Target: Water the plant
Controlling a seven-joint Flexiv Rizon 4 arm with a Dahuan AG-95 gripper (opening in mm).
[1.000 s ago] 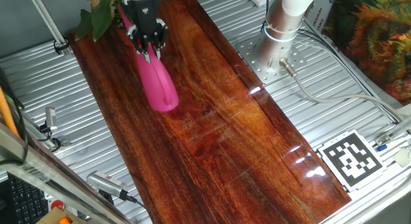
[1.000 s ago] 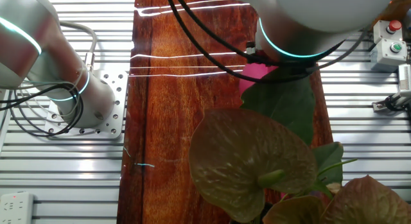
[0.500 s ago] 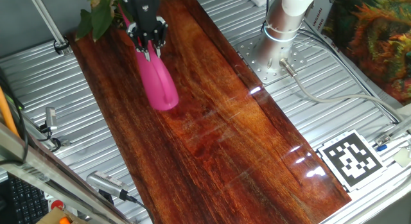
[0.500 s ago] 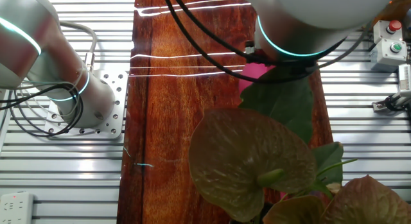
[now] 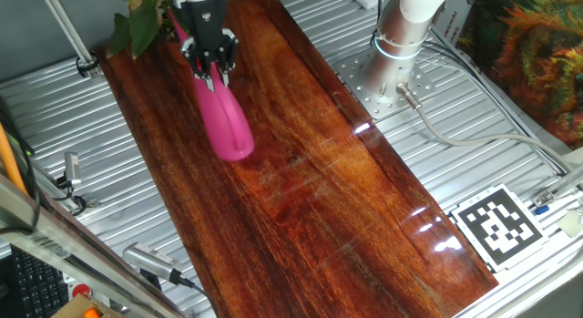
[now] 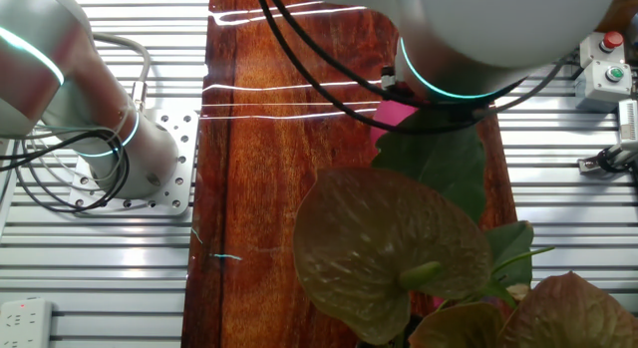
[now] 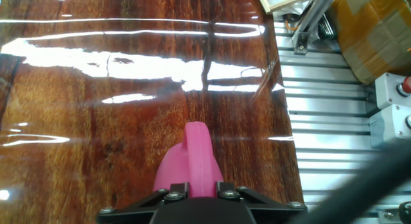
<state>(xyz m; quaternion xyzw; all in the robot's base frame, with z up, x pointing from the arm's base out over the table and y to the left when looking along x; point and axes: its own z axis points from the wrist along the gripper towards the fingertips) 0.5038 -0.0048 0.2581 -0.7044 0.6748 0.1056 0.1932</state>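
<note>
The pink watering can (image 5: 226,122) hangs tilted over the wooden board, its spout end reaching up toward the plant (image 5: 135,19), a small cluster of dark-green leaves at the board's far left corner. My gripper (image 5: 211,67) is shut on the can's handle. In the hand view the gripper (image 7: 198,189) clamps the pink handle (image 7: 197,153) from both sides. In the other fixed view the plant's broad leaves (image 6: 389,248) fill the foreground and hide most of the can (image 6: 394,117), which sits just behind them under my arm.
The long wooden board (image 5: 310,181) lies on a ribbed metal table. The arm's base (image 5: 401,35) stands at the back right, with a cable beside it. A big orange-and-green printed picture lies at the far right. A marker tag (image 5: 499,225) lies near the front right.
The gripper and the can have shifted only very slightly over the board; the grip is unchanged.
</note>
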